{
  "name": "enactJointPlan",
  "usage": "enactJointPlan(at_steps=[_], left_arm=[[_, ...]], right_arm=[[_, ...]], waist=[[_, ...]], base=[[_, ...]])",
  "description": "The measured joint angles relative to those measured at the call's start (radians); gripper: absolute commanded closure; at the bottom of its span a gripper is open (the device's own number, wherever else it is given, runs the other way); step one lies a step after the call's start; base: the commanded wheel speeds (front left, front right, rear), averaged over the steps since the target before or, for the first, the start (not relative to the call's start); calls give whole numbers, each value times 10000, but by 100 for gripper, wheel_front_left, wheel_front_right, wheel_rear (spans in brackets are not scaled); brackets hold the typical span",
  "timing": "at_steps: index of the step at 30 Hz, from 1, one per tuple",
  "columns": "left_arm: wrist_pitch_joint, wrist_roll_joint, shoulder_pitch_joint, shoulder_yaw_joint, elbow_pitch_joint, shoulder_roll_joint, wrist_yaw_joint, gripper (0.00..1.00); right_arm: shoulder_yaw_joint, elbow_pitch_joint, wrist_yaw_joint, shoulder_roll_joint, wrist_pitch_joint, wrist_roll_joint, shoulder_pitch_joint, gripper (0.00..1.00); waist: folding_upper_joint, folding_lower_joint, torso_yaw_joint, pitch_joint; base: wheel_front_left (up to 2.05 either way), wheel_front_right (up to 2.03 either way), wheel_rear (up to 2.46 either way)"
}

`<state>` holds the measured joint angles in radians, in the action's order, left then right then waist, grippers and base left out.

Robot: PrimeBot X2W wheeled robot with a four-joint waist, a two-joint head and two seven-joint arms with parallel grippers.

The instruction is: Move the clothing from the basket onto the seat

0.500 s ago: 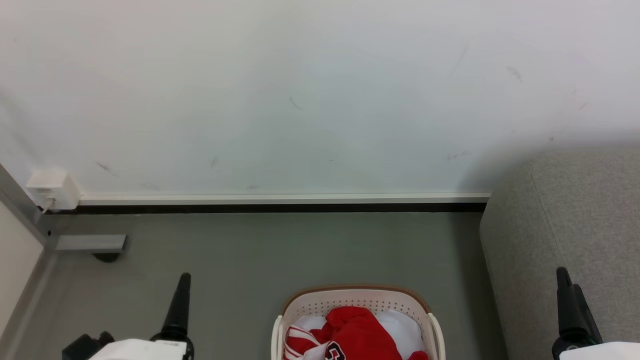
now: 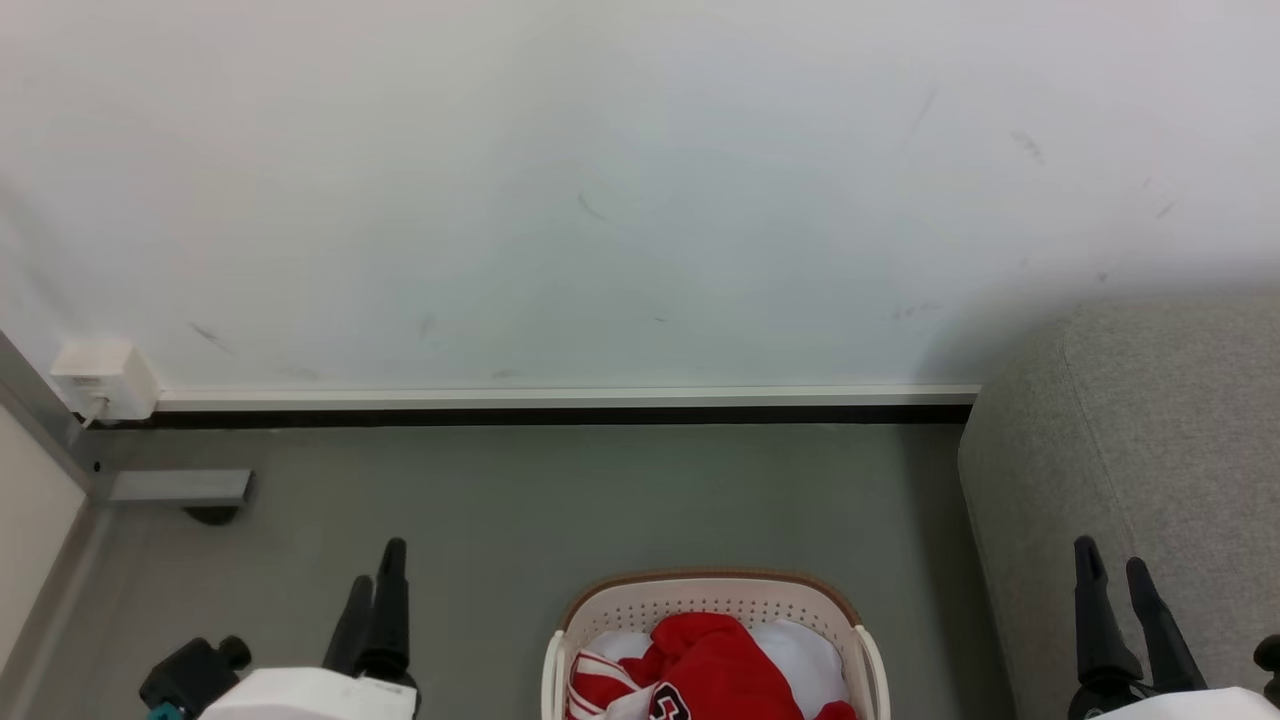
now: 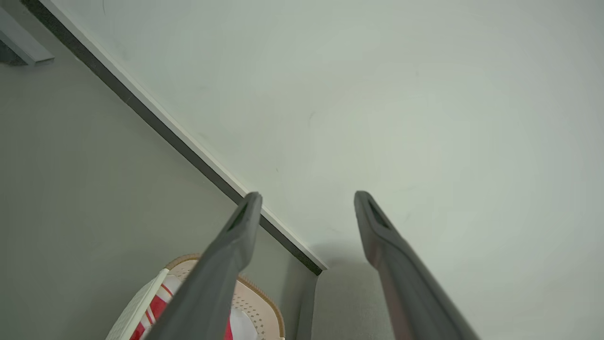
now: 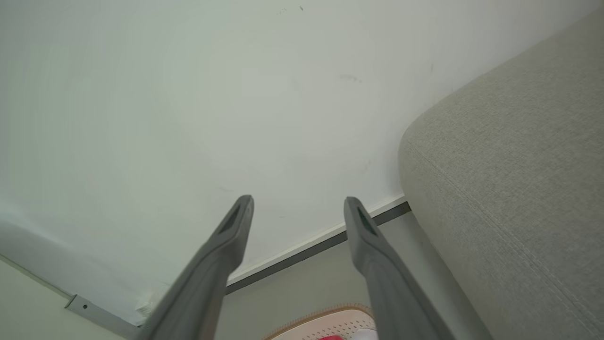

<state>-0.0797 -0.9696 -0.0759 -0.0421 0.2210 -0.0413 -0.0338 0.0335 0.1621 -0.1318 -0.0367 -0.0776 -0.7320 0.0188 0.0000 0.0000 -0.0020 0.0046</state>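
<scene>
The head view's bottom edge cuts off the basket point(image 2: 712, 600) and the clothing point(image 2: 705, 652), whose black numeral reads only in part; the seat point(image 2: 1170, 430) runs off the frame's right edge.

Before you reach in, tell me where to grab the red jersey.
Probably grip the red jersey at its bunched hump in the laundry basket, coming down from above: that fold stands highest beside the white cloth, and the perforated walls block sideways entry.
</scene>
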Motion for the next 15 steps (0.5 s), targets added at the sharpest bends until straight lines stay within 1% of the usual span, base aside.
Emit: enactJointPlan(at_steps=[7, 15], left_arm=[[-190, 1406, 24, -132, -42, -6, 82, 0], [-445, 2661, 80, -265, -82, -8, 100, 0]], right_arm=[[-203, -6, 0, -6, -207, 1177, 3, 0], [-337, 8, 0, -17, -453, 2236, 31, 0]], waist=[[0, 0, -23, -18], [0, 0, -30, -51]], base=[[0, 0, 0], [0, 0, 0]])
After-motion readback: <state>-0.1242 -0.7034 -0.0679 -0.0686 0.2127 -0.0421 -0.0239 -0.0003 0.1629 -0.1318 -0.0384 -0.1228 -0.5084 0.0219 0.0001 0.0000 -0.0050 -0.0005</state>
